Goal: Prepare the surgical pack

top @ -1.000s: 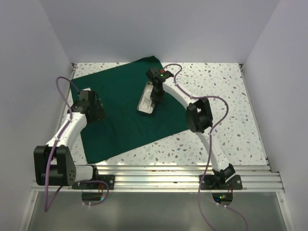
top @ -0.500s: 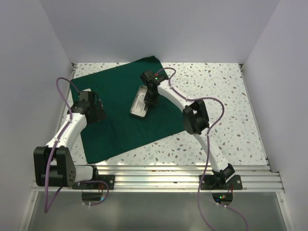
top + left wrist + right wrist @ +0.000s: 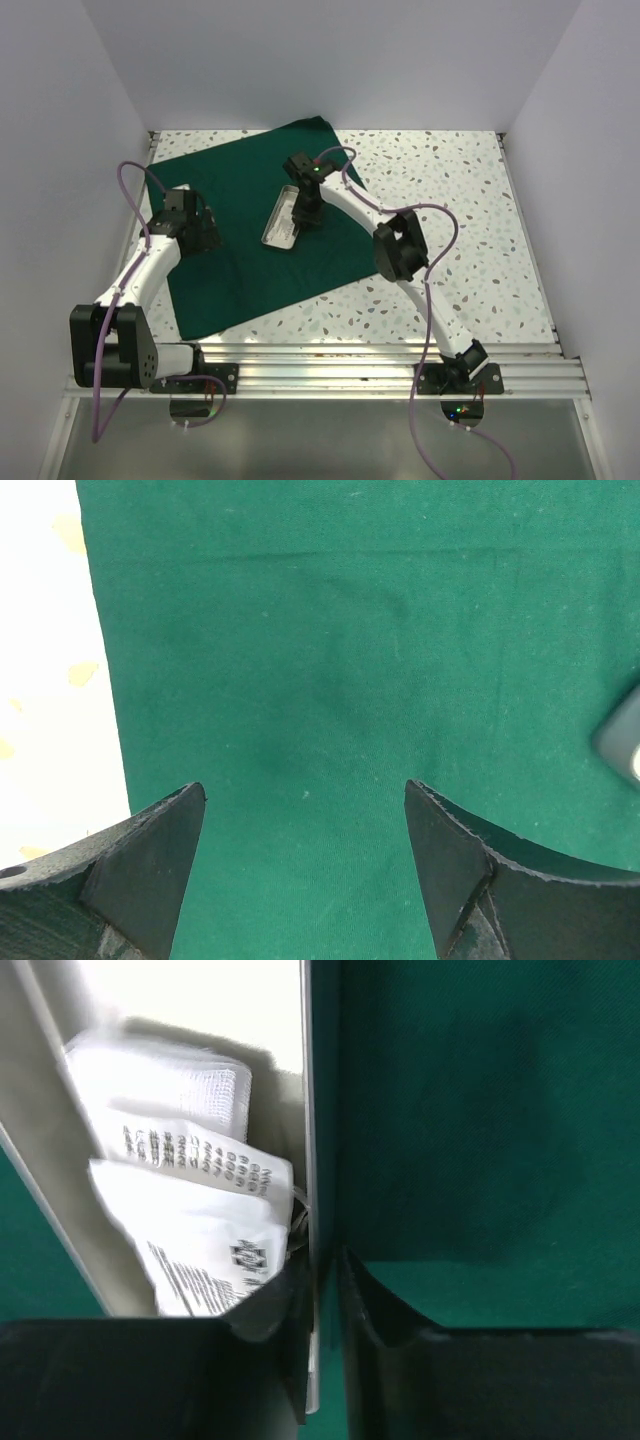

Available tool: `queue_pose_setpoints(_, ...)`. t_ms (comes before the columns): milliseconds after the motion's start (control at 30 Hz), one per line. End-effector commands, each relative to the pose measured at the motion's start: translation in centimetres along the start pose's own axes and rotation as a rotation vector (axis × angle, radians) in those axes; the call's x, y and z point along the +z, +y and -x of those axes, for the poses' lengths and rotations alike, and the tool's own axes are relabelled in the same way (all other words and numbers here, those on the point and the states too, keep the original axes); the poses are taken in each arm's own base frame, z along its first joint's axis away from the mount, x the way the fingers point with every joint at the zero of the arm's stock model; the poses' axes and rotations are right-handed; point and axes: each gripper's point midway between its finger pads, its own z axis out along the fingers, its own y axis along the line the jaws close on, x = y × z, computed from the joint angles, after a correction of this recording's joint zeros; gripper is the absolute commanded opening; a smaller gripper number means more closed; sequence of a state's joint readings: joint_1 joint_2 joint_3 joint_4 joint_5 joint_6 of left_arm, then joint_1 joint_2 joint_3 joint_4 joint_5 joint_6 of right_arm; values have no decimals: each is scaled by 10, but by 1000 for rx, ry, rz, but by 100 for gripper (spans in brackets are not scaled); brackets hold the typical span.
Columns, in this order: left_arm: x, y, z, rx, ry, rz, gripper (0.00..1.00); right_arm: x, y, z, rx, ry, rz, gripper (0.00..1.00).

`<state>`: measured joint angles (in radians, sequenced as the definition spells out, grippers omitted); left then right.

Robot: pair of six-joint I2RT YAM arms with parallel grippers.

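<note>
Looking down on a dark green cloth drape (image 3: 235, 270), spread flat as a skewed square over the left half of the speckled bench (image 3: 480, 220), far corner up at 12 o'clock. Matte weave, a few soft creases.

Near its middle, a shallow steel tray (image 3: 275, 228): oblong, rounded corners, long axis running 1 to 7 o'clock, dull shine on thin walls.

Inside it, up close: a folded white gauze pad (image 3: 170, 1085) with an open-mesh texture. Just beside it, white packets (image 3: 200, 1230) with black print, leaning against the tray's wall.

Over to the right pincer (image 3: 322, 1260): clamped on that thin side wall, one finger inside the tray, the other outside over the cloth. Reaching in from 5 o'clock, elbow bent, wrist tipped down at the tray's 2 o'clock edge.

And the left pincer (image 3: 305, 810): spread wide above bare cloth, at 9 o'clock of the tray and well apart from it, forearm angled in from 7 o'clock.
</note>
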<state>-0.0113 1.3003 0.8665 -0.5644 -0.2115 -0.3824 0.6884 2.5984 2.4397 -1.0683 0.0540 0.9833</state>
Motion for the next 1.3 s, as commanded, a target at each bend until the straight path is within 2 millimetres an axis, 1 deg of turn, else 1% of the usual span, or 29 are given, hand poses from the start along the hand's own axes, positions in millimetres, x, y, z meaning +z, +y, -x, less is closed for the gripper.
queue_pose_setpoints(0,-1,0,5,-6,-23,-14,85,-16,21,-6,-13,15,73,21)
queue_pose_setpoints(67,1,-2,5,-4,-20,-22,85,-23,21,-4,-48,11,82,29)
queue_pose_setpoints(100,1,-3,5,-4,-19,-25,85,-34,23,1,-63,-10,98,35)
queue_pose_setpoints(167,4,-6,4,-1,-9,-36,85,-44,20,8,-115,-33,105,43)
queue_pose_setpoints(200,5,-7,4,1,-5,-40,85,-61,23,17,-130,-73,129,49)
queue_pose_setpoints(267,9,-12,2,6,12,-61,84,-73,16,30,-194,-121,124,52)
queue_pose_setpoints(300,11,-14,1,8,19,-70,83,-92,19,40,-215,-170,146,56)
queue_pose_setpoints(333,17,-14,-5,14,53,-67,83,-97,11,51,-272,-224,116,60)
queue_pose_setpoints(367,19,-16,-5,17,65,-73,83,-99,7,59,-300,-254,108,70)
queue_pose_setpoints(400,22,-17,-8,19,82,-70,82,-102,0,65,-328,-266,87,73)
queue_pose_setpoints(467,30,-16,-17,32,137,-55,80,-107,-18,84,-382,-315,20,80)
queue_pose_setpoints(500,32,-16,-16,35,143,-48,80,-105,-22,87,-408,-319,12,85)
queue_pose_setpoints(533,35,-15,-20,44,162,-44,81,-99,-30,89,-455,-307,-12,86)
queue_pose_setpoints(567,36,-15,-22,47,171,-43,83,-95,-40,96,-454,-297,-33,87)
queue_pose_setpoints(633,39,-14,-23,51,187,-33,84,-81,-52,98,-473,-250,-31,90)
queue_pose_setpoints(667,40,-14,-24,57,193,-33,84,-68,-65,101,-457,-214,-46,90)
queue_pose_setpoints(700,40,-15,-24,60,197,-35,92,-61,-74,102,-456,-191,-63,91)
queue_pose_setpoints(767,44,-15,-29,74,228,-31,99,-44,-88,102,-485,-148,-75,92)
queue_pose_setpoints(833,49,-16,-37,93,263,-33,99,-34,-94,103,-558,-139,-93,92)
queue_pose_setpoints(933,56,-18,-42,111,283,-40,99,-17,-102,91,-592,-83,-81,93)
queue_pose_setpoints(967,58,-18,-43,119,290,-42,99,-8,-110,81,-591,-43,-78,93)
queue_pose_setpoints(1000,61,-19,-44,121,297,-40,99,-7,-110,80,-585,-47,-68,93)
queue_pose_setpoints(1033,67,-18,-51,127,331,-34,99,-5,-113,76,-576,-35,-68,93)
queue_pose_setpoints(1067,69,-19,-53,130,348,-37,99,1,-123,65,-570,0,-86,93)
queue_pose_setpoints(1133,74,-22,-60,132,385,-45,99,-6,-128,58,-554,11,-83,93)
queue_pose_setpoints(1167,75,-25,-59,135,390,-56,99,1,-144,43,-548,57,-111,93)
queue_pose_setpoints(1200,76,-26,-60,138,396,-57,99,2,-149,36,-542,70,-120,93)
queue_pose_setpoints(1233,78,-27,-62,143,402,-58,99,-5,-154,33,-521,74,-126,93)
queue_pose_setpoints(1267,79,-31,-60,151,401,-72,99,-1,-172,17,-508,124,-158,94)
